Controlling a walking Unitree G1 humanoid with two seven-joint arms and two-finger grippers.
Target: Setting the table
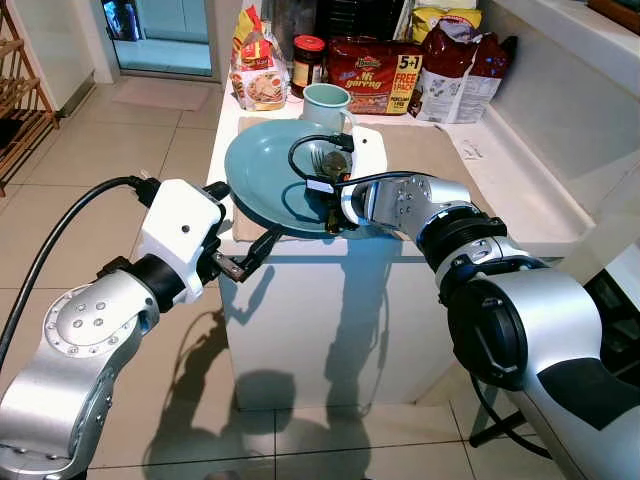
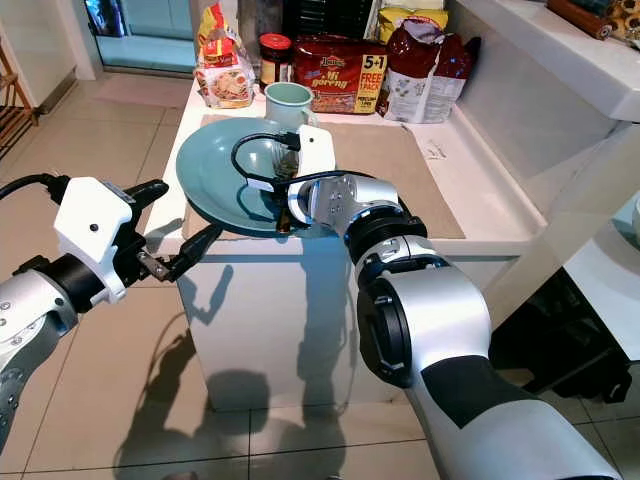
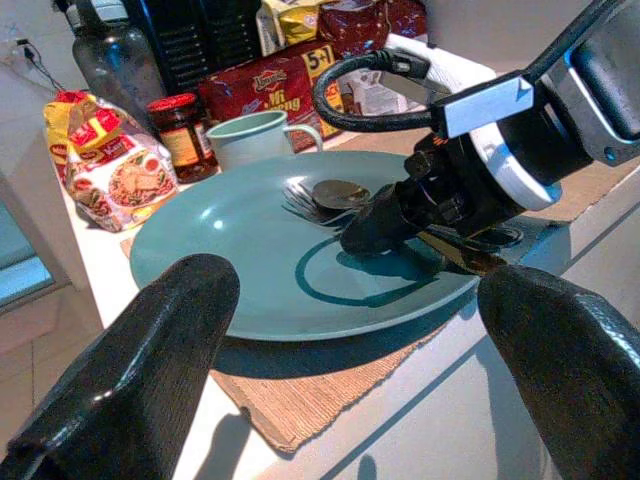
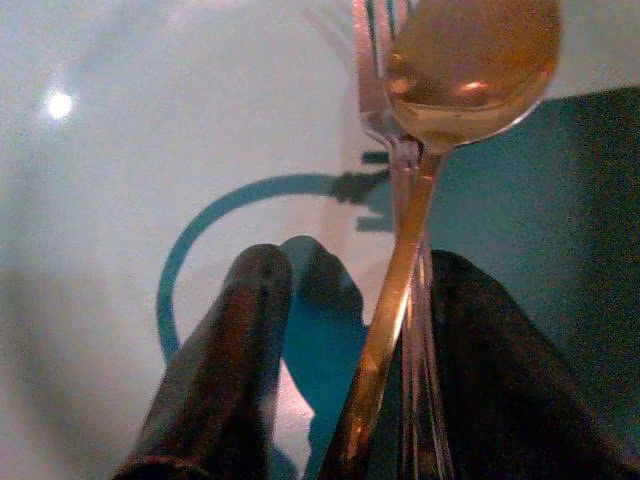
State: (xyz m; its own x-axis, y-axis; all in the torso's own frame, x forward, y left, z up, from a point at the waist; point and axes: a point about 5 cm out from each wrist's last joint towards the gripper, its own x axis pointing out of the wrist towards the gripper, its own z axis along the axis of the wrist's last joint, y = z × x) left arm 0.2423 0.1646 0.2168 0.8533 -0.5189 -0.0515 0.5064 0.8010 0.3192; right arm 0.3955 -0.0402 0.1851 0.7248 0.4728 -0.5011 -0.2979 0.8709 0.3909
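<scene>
A teal plate (image 1: 262, 170) lies on a brown placemat (image 1: 440, 170) at the counter's front. On the plate rest a spoon (image 4: 470, 70) and a fork (image 4: 372, 60), side by side, with their handles toward my right gripper (image 1: 335, 208). That gripper is low over the plate and open, one finger on each side of the two handles. The handles sit close against one finger (image 4: 500, 380). My left gripper (image 1: 238, 225) hangs open just off the counter's front left corner, higher than the plate's rim and holding nothing. A pale green mug (image 1: 325, 105) stands behind the plate.
Food packs (image 1: 375, 75), a red-lidded jar (image 1: 308, 62) and bags (image 1: 460, 80) line the back of the white counter (image 1: 520, 215). A raised white ledge (image 1: 570, 60) runs along the right. A wooden rack (image 1: 20, 100) stands on the tiled floor at the far left.
</scene>
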